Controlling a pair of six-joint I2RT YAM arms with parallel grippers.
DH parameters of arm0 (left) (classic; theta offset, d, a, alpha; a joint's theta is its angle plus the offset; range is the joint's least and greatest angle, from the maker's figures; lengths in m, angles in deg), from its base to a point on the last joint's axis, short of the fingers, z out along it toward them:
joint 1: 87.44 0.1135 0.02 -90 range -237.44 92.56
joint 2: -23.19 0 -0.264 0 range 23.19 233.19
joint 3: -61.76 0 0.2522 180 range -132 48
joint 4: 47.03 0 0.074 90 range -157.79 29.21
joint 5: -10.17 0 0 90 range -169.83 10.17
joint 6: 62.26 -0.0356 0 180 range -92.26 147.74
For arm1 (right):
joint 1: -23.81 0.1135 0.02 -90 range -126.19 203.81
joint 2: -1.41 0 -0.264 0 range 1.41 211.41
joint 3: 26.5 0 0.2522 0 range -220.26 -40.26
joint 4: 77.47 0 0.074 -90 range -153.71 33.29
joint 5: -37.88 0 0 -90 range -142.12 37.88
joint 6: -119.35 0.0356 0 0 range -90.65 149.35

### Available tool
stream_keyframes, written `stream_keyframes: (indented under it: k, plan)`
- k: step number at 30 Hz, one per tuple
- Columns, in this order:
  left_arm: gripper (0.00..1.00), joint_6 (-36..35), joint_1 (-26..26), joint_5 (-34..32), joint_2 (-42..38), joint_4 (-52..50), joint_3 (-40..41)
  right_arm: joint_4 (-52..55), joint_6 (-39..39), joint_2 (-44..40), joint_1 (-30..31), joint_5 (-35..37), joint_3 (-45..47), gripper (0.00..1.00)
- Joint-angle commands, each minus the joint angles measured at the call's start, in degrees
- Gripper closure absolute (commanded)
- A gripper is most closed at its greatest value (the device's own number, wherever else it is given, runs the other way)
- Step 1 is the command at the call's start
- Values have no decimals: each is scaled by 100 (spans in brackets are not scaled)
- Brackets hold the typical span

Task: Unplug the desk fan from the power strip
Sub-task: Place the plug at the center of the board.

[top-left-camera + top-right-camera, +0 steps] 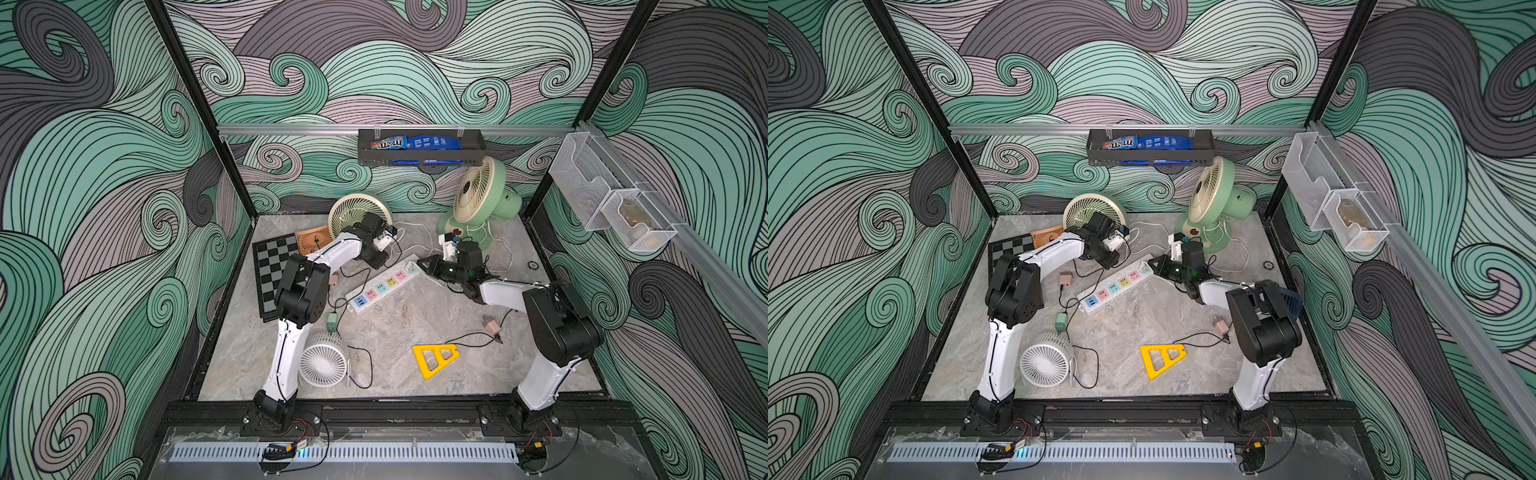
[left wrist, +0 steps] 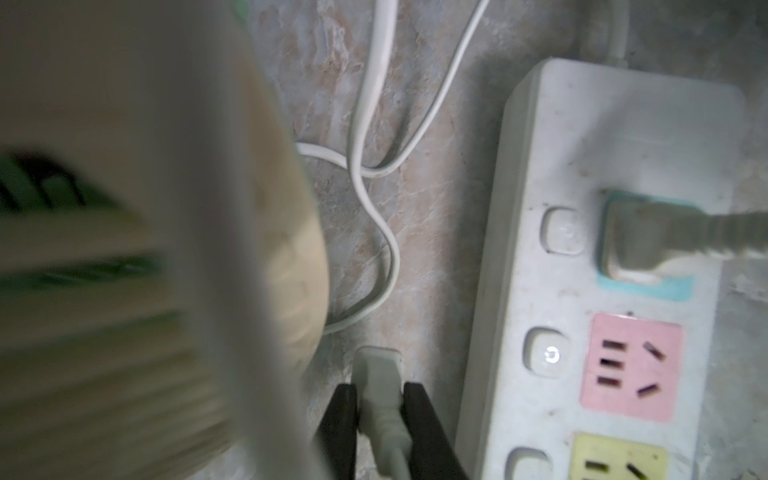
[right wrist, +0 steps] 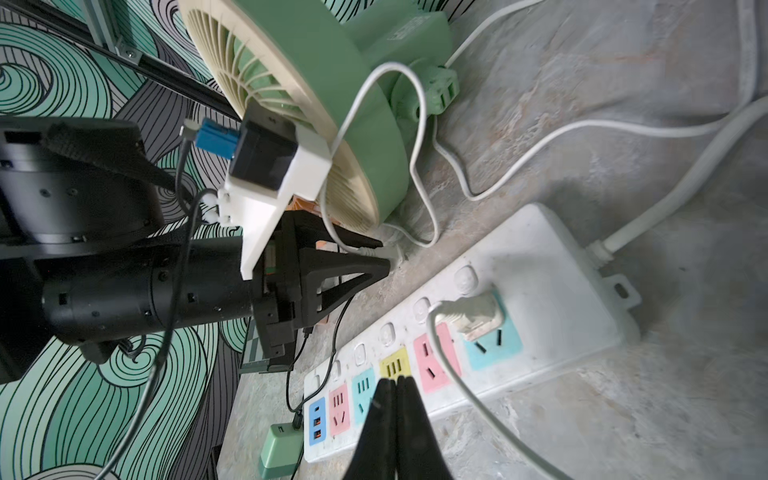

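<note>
- Chessboard (image 1: 270, 266) flat at 9 o'clock on the marble-patterned desk (image 1: 407, 332); small white fan (image 1: 323, 360) at 8 o'clock.
- Cream fan (image 1: 353, 212) at 11 o'clock, the left end effector (image 2: 380, 390) low just in front of it, black fingers (image 2: 340, 419) either side of a loose plug (image 2: 378, 370); clamped or slackened, impossible to tell.
- Power strip (image 1: 382, 286) (image 1: 1117, 286) at desk centre in both top views, laid along the 8-to-2 o'clock line, blue USB panel at the 8 o'clock end, white cord leaving the 2 o'clock end; loose plug just beside its long edge, outside the sockets.
- Seated plug (image 3: 478, 318) pushed into the end blue socket, the one nearest the cord.
- Right end effector (image 3: 395, 380) clenched near 1 o'clock, fingers pressed together on nothing, tips over the strip's cord end.
- Yellow triangle (image 1: 436, 359) flat at 5 o'clock.
- Green fan (image 1: 482, 195) upright in the far corner at 1 o'clock.
</note>
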Motion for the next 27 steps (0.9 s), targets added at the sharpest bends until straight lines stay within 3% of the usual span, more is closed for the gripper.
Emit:
stream_keyframes:
  k: [1,5,9,20,27]
  plan:
    - [63,85,56,139,-29,-217,-199,163,-163,168,-142,-236,-254,90]
    - [54,86,56,260,-221,-255,-156,173,-142,428,-253,-367,-382,90]
    - [51,56,56,517,-489,-325,-123,164,-124,754,-307,-600,-577,90]
    - [52,-569,45,2558,-1050,11,342,0,-25,1434,-322,-924,-838,91]
    - [52,-531,-123,2435,-667,-21,41,-81,31,1643,-315,-927,-846,91]
